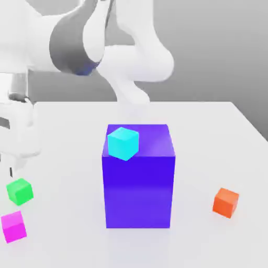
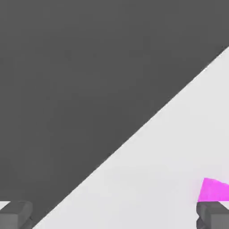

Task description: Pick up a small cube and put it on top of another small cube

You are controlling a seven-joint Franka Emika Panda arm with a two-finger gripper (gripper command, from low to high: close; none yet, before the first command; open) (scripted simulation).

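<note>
The small magenta cube [image 1: 13, 226] lies on the white table near the front edge, at the exterior view's far left. Just behind it sits the green cube [image 1: 20, 191], the two a small gap apart. My white hand [image 1: 15, 133] hangs above and behind both cubes at the left border. In the hand view my gripper [image 2: 115, 217] is open, its two dark fingertips [image 2: 15, 214] set wide apart with nothing between them. A corner of the magenta cube [image 2: 214, 191] shows beside one fingertip.
A tall blue-violet block [image 1: 138, 175] stands mid-table with a cyan cube [image 1: 123, 143] on its top. An orange cube [image 1: 225, 202] lies at the exterior view's right. In the hand view the table edge [image 2: 134, 134] runs diagonally, with dark floor beyond it.
</note>
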